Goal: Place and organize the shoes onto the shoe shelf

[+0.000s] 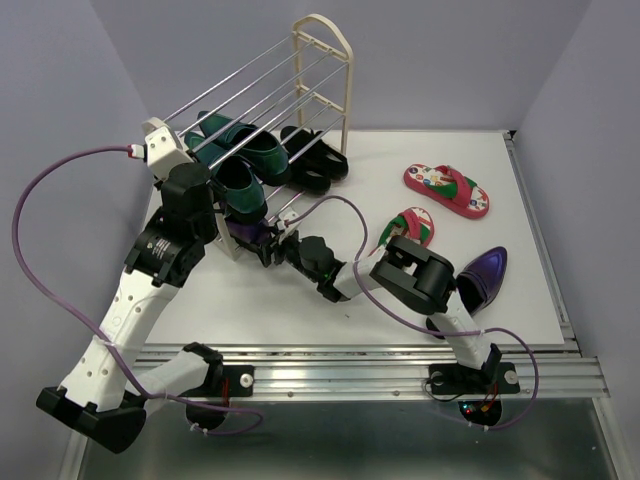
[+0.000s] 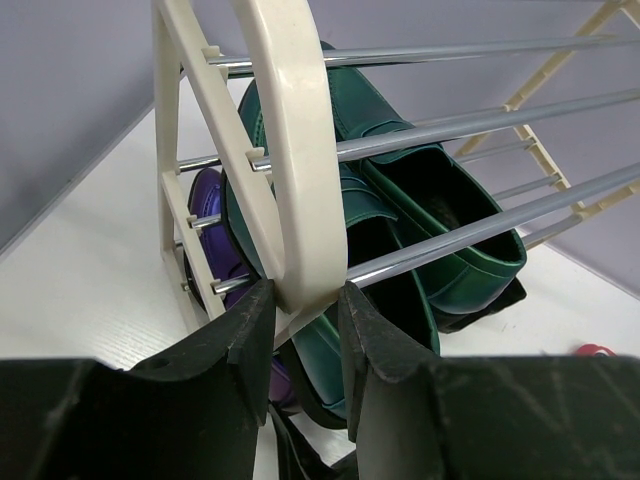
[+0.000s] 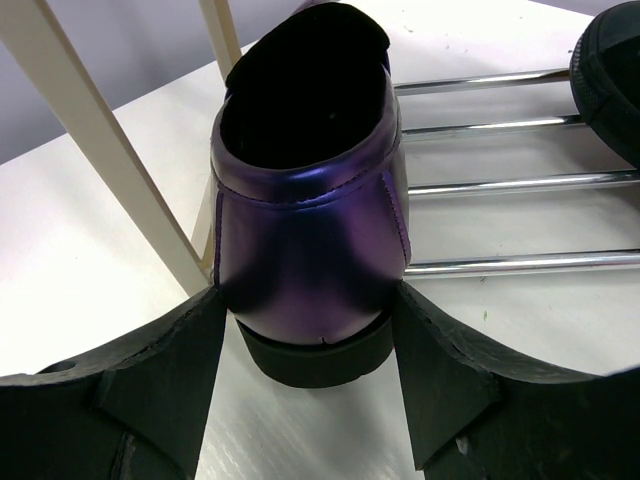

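The shoe shelf (image 1: 322,50) stands at the back left. It holds dark green shoes (image 1: 250,150) and black shoes (image 1: 318,165). My left gripper (image 1: 197,192) is shut on the shelf's near cream end frame (image 2: 295,150), one finger on each side of the arch. My right gripper (image 1: 268,245) is shut on the heel of a purple loafer (image 3: 310,220), which lies toe-in on the bottom rods (image 3: 500,183). A second purple loafer (image 1: 485,275) lies on the table at the right. Two red flip-flops (image 1: 447,190) (image 1: 410,228) lie right of the shelf.
The left wrist view shows the green shoes (image 2: 420,210) on the middle rods and the purple loafer (image 2: 205,210) below them. A black shoe (image 3: 610,70) sits at the right of the bottom tier. Purple cables loop over both arms. Grey walls enclose the white table (image 1: 300,320).
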`<state>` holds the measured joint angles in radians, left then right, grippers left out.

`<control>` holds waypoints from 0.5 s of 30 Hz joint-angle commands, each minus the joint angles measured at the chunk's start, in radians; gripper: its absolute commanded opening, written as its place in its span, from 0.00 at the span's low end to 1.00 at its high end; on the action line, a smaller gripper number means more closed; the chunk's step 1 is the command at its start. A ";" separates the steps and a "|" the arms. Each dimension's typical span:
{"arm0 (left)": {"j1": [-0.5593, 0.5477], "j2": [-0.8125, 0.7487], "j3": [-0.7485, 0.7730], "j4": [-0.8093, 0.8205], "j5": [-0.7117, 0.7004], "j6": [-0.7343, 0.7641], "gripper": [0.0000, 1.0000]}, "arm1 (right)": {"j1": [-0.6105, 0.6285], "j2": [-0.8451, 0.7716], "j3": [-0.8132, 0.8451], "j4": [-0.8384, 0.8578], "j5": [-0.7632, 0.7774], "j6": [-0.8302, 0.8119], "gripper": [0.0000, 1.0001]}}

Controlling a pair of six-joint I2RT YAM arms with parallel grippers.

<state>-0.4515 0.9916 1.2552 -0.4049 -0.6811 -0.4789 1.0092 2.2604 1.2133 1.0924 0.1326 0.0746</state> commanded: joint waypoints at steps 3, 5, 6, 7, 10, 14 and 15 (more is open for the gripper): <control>-0.007 -0.004 -0.028 0.003 0.077 -0.023 0.01 | 0.042 0.016 0.034 0.052 -0.057 0.010 0.74; -0.007 -0.005 -0.028 0.005 0.077 -0.024 0.01 | 0.042 0.010 0.029 0.046 -0.064 0.007 0.78; -0.007 -0.004 -0.028 0.005 0.077 -0.024 0.01 | 0.042 0.004 0.026 0.044 -0.064 0.007 0.78; -0.007 -0.004 -0.028 0.005 0.078 -0.024 0.01 | 0.042 -0.001 0.022 0.047 -0.064 0.007 0.78; -0.007 -0.005 -0.033 0.009 0.081 -0.027 0.01 | 0.051 -0.013 0.006 0.049 -0.068 0.005 0.79; -0.007 -0.004 -0.036 0.012 0.086 -0.030 0.01 | 0.051 -0.028 -0.014 0.050 -0.067 -0.001 0.83; -0.007 -0.005 -0.034 0.012 0.086 -0.030 0.01 | 0.051 -0.033 -0.018 0.052 -0.064 -0.004 0.85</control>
<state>-0.4511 0.9874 1.2495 -0.3992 -0.6796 -0.4797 1.0222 2.2612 1.2102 1.0939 0.1215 0.0708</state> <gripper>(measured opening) 0.385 0.820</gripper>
